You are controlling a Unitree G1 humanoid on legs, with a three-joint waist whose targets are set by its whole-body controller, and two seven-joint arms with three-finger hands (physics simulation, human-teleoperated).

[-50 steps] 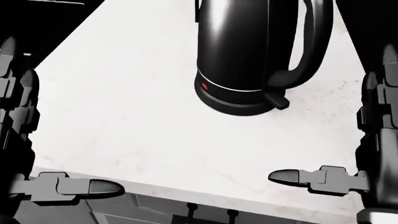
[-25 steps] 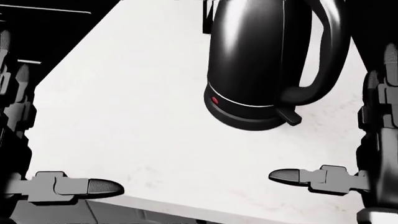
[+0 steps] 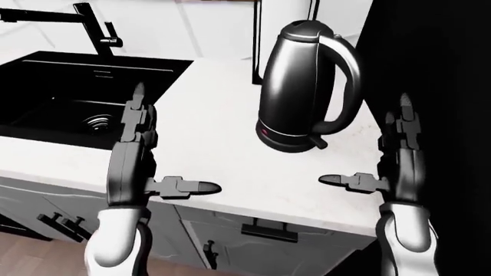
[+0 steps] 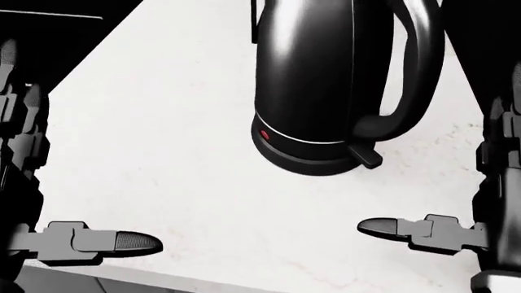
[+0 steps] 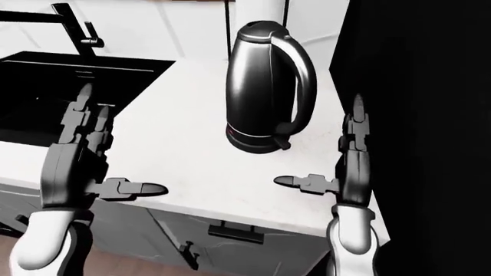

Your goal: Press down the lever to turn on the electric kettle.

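Observation:
A black electric kettle (image 3: 303, 86) stands upright on the white counter (image 3: 207, 144), its handle to the right. Its small lever (image 4: 368, 157) juts out at the foot of the handle, above the base. A red dot (image 4: 264, 135) shows on the base's left side. My left hand (image 3: 157, 155) is open over the counter's near edge, left of the kettle and apart from it. My right hand (image 3: 380, 155) is open to the lower right of the kettle, its thumb pointing left, short of the lever.
A black sink (image 3: 73, 95) with a black faucet (image 3: 96, 26) lies at the left of the left-eye view. A tall black surface (image 3: 437, 86) rises just right of the kettle. Grey cabinet fronts with black handles (image 3: 269, 230) sit below the counter edge.
The whole head view has shifted: the kettle now sits lower and larger in it, and the counter's edge has dropped toward the bottom. Both hands keep about the same places.

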